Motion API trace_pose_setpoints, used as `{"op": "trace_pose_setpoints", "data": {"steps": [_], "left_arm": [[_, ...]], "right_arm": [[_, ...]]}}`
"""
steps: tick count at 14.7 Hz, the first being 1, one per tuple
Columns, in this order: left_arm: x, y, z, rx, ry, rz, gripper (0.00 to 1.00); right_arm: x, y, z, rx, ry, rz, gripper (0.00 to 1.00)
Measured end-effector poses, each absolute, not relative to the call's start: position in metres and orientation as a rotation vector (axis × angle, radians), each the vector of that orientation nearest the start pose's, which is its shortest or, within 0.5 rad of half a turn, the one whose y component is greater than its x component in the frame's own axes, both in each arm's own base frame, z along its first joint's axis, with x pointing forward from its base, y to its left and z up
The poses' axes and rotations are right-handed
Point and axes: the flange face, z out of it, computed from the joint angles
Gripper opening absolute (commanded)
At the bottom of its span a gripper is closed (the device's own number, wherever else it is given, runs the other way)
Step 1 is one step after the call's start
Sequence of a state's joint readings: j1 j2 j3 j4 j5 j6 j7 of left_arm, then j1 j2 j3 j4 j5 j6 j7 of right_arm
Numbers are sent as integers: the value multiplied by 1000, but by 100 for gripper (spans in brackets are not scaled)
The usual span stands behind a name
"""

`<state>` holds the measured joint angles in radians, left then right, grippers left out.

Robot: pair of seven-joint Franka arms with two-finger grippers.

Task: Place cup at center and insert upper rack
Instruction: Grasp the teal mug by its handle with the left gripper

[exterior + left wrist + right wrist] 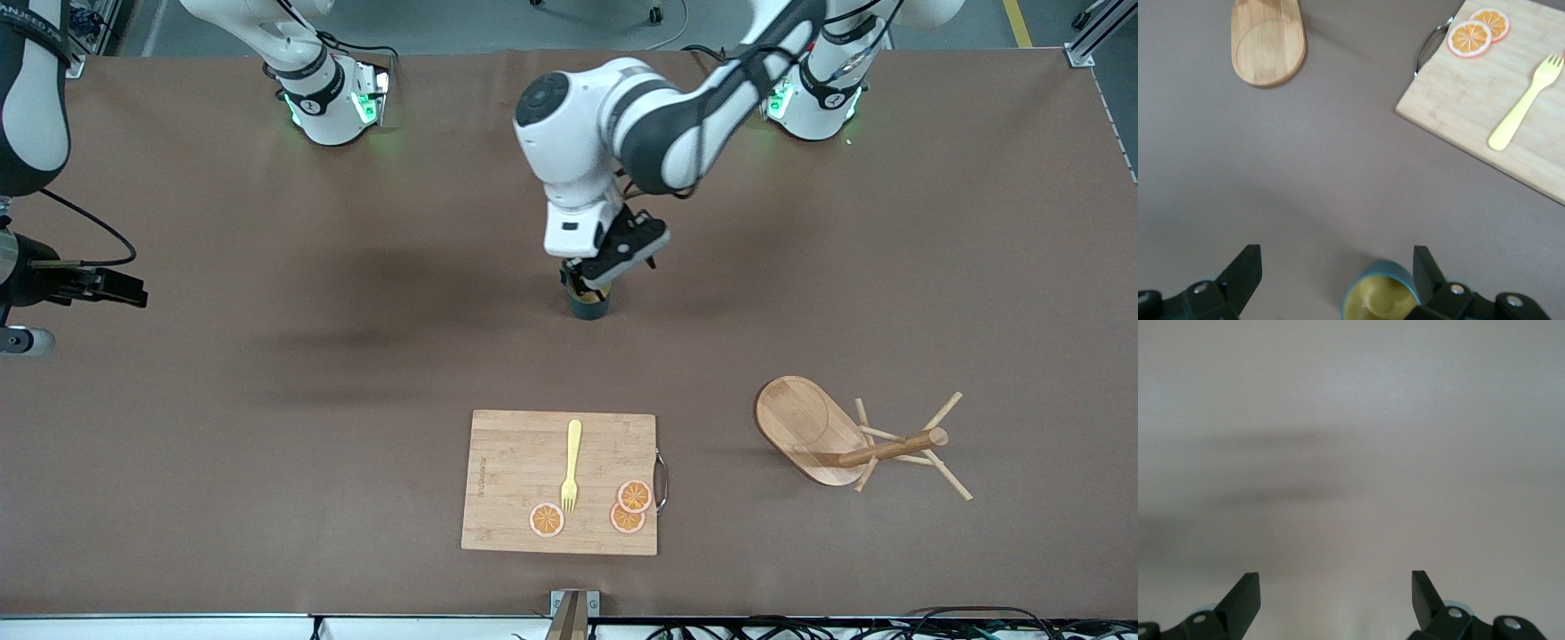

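Brown matting covers the whole worktop point(267, 427), with both arm bases standing along its edge farthest from the front camera.

Largest on it is the bamboo cutting board point(516, 480), lying close to the front camera's edge, a metal handle on its side toward the left arm's end. On the board lie a yellow fork point(571, 464) and three orange slices point(634, 496).

Next in size, the upper rack point(805, 427) stands upright toward the left arm's end of the worktop, its oval base flat on the table, its post rising upright, its pegs slanting outward.

Reaching in from its base, the left arm brings the left gripper point(594, 283) down right over the cup point(589, 305), which stands upright near the worktop's middle, farther from the front camera than the board. Its fingers point(1245, 273) are spread wide, both well above the cup's rim; they pinch nothing.

Off at its own end, the right gripper point(124, 292) waits above bare matting, fingers point(1245, 593) spread wide and empty.
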<state>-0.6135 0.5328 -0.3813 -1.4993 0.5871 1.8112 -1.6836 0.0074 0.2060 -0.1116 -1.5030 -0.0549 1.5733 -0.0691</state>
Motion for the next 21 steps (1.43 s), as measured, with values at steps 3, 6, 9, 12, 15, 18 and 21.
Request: {"op": "trace_pose_setpoints", "data": {"steps": [3,6,9,12,15,18,21], "left_arm": [[385,-566,323,-2699,-809,-593,100],[332,-599,273,-2651,-865,-724,100],[300,-610,221,-2597,-843,-822,100],[291,-608,185,-2533,-792,-900,93],[292,-609,176,-2512,-794,-935,88],[300,-613,179,-2509,-817,-944,74],[307,-610,167,-2490,-822,-946,65]], "right_arm": [[606,-69,539,-3198,62,218,100],[609,-65,544,-3199,51,199,100],[611,-64,540,-3196,48,206,100],[611,-59,537,-3152,52,213,100],[609,-60,536,-3127,63,239,100],[608,-60,536,-3125,64,250,100],[606,-60,544,-3127,63,229,100]]}}
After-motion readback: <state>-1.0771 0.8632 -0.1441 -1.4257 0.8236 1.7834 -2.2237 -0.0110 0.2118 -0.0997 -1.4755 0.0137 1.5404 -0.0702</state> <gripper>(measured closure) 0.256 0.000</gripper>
